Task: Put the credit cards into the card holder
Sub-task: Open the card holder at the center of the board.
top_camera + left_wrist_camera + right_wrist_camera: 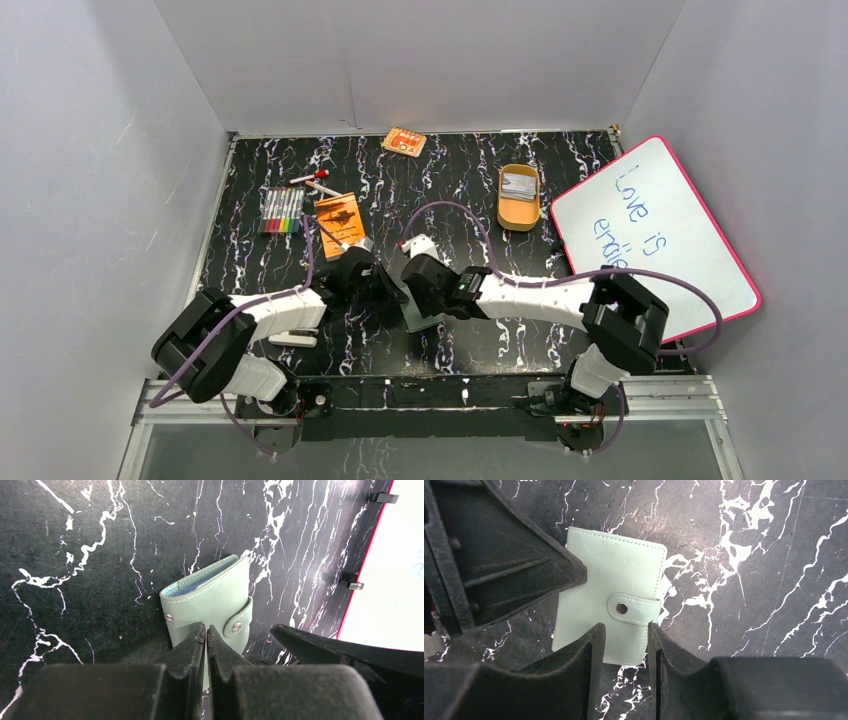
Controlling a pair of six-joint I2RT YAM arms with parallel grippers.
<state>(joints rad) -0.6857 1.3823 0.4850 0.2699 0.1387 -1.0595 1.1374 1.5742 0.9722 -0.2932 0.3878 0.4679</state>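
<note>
The sage-green card holder lies shut and snapped on the black marble table, between the two arms. The right gripper is partly open, its fingers straddling the edge below the snap tab. The left gripper is clenched almost tight at the opposite edge, a green sliver showing in the slit; whether it pinches the cover, I cannot tell. Pale credit cards sit well apart in the tan oval tray.
</note>
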